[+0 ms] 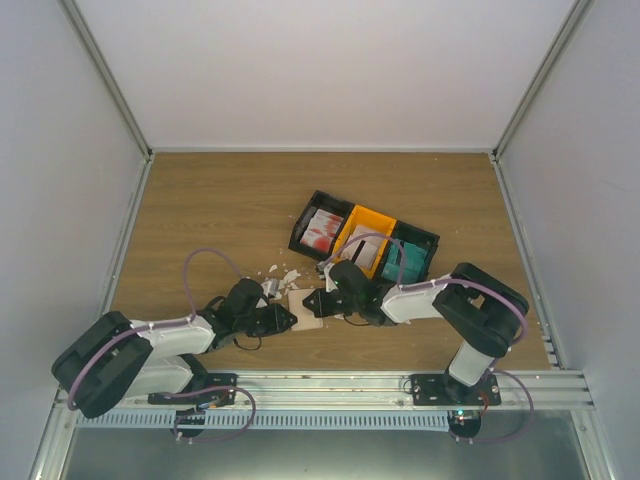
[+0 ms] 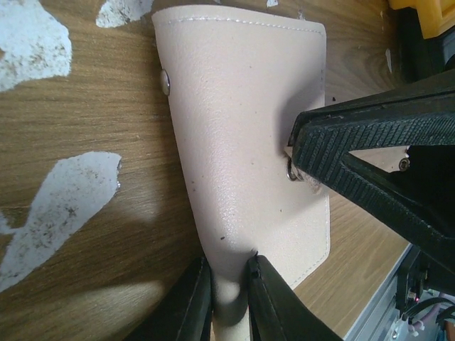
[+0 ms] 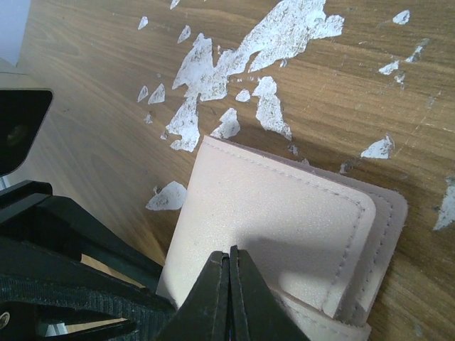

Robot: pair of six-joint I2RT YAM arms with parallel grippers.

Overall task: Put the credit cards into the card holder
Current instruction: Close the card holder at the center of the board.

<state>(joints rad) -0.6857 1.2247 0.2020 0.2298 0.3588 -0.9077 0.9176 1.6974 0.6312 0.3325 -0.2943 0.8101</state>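
The beige card holder [image 1: 306,306] lies on the wooden table between my two grippers. In the left wrist view the card holder [image 2: 242,106] fills the middle, and my left gripper [image 2: 229,266] is closing on its near edge, with the material between the fingers. My right gripper [image 3: 229,250] is shut, its tips resting on the card holder's face [image 3: 284,206] near a snap [image 2: 291,170]. The credit cards sit in the tray: white with red [image 1: 321,231], pinkish-grey [image 1: 366,247] and teal [image 1: 406,262].
The black-and-orange three-bin tray [image 1: 431,238] stands just behind the right gripper. White scraps [image 1: 280,275] and patches [image 3: 206,78] lie on the wood left of and behind the card holder. A metal rail [image 1: 330,385] runs along the near table edge.
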